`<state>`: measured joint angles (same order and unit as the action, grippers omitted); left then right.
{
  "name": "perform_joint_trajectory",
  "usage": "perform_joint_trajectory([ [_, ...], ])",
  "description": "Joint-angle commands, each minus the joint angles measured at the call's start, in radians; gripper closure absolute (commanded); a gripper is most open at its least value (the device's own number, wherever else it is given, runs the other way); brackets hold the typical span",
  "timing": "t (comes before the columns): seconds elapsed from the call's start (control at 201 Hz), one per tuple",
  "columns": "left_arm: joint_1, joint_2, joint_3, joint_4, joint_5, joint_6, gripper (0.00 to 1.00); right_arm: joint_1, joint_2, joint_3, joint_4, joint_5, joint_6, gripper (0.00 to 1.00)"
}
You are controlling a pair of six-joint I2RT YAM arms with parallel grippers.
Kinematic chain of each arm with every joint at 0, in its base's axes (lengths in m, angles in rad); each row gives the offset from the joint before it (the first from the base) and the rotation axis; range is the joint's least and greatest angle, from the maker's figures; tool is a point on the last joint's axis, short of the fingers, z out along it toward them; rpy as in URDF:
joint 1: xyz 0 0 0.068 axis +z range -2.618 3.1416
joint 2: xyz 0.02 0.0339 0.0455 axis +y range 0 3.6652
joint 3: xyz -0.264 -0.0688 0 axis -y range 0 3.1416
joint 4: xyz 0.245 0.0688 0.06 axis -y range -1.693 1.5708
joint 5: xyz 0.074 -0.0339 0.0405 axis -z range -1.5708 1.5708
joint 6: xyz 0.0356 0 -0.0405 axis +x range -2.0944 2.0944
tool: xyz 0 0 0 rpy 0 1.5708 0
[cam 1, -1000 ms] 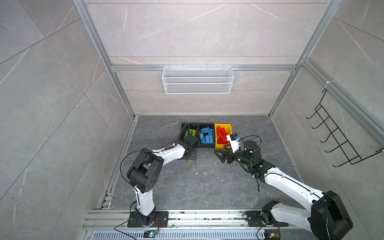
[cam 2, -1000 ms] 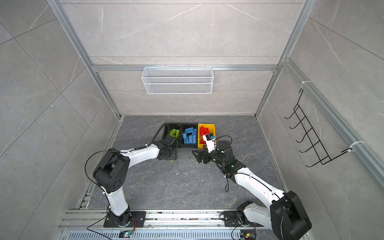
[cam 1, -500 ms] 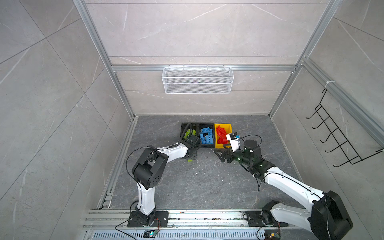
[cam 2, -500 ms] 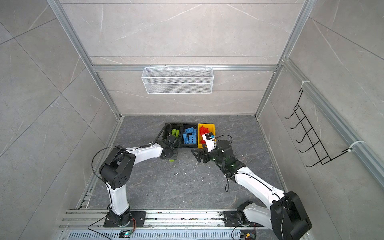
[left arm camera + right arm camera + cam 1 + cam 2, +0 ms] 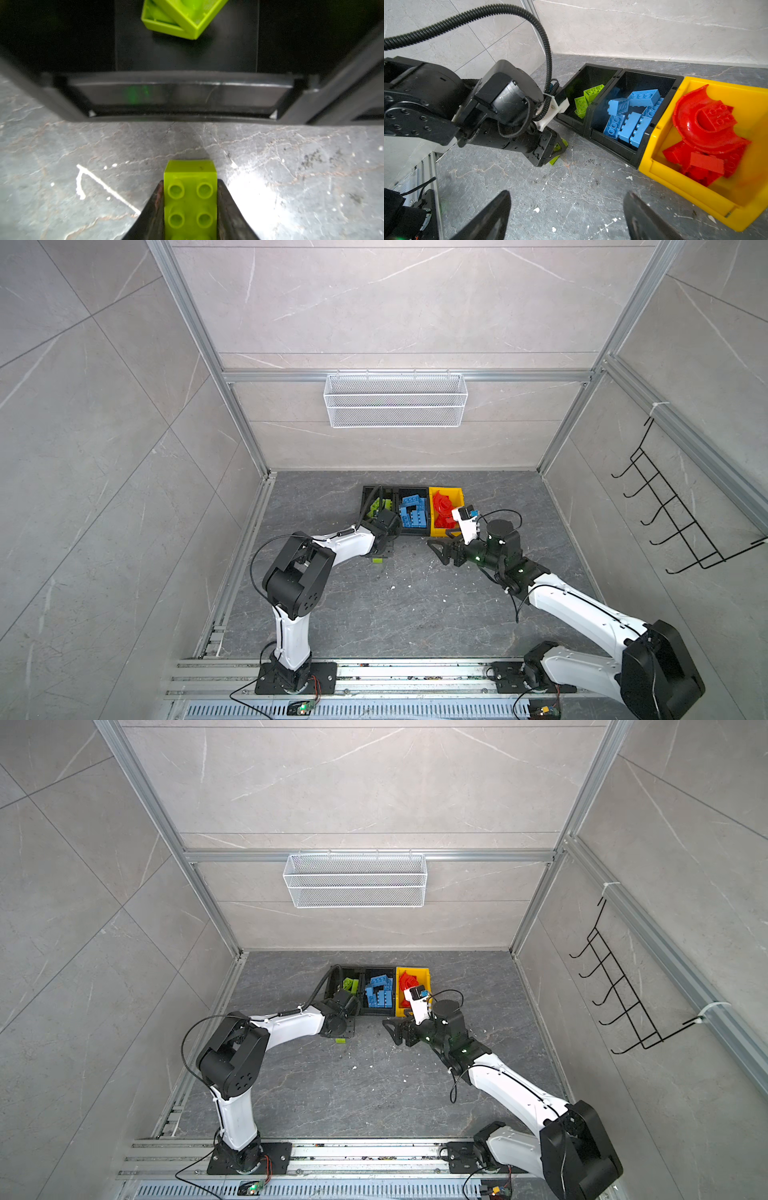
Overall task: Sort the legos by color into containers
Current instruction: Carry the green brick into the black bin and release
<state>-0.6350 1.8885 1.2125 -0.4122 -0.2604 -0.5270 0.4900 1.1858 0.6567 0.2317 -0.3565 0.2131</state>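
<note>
Right now I count three containers in a row near the far edge of the table [image 5: 415, 614], about midway along it and set side by side: two black, one yellow. The left black container [image 5: 602, 67] holds green bricks [image 5: 588, 97]; I make out at least two, leaning on each other. The middle black container [image 5: 652, 75] holds blue bricks [image 5: 631, 122], about six in a loose heap, long and studded. The yellow container [image 5: 695, 187] holds the red pieces [image 5: 708, 124]: one large curved piece on top with a small studded block lying in its hollow, and blocks beneath it, too piled up for me to count.

A single lime green brick [image 5: 190, 199] lies outside the containers, low over the table just in front of the left black container, on the side toward the near edge. My left jaws are narrowed onto it, one finger pressed against each long side. It is rectangular and two studs wide, with the studs facing my wrist camera. Four studs show and the rest is cut off. I cannot tell whether it rests on the table or is just clear of it.

My right jaws stand wide with nothing between them, above bare table in front of the middle black and yellow containers, touching neither.
</note>
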Motion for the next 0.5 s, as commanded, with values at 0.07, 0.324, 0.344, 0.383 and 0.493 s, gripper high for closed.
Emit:
perform_joint_trajectory([
  [0.07,-0.003,-0.129,0.023,-0.071,-0.027,0.034,0.75,0.007,0.001,0.028,-0.009,-0.009,-0.016,0.14],
  [0.324,0.011,-0.197,0.115,-0.068,-0.085,0.170,0.75,0.014,0.005,0.028,-0.005,-0.001,-0.018,0.15],
  [0.344,0.018,-0.194,0.130,-0.066,-0.082,0.182,0.75,0.016,-0.003,0.024,-0.003,0.001,-0.019,0.15],
  [0.383,0.036,-0.180,0.168,-0.064,-0.059,0.206,0.75,0.018,-0.014,0.023,-0.004,0.005,-0.020,0.15],
  [0.493,0.080,-0.111,0.284,-0.050,0.012,0.289,0.75,0.020,-0.028,0.022,-0.012,0.011,-0.025,0.15],
])
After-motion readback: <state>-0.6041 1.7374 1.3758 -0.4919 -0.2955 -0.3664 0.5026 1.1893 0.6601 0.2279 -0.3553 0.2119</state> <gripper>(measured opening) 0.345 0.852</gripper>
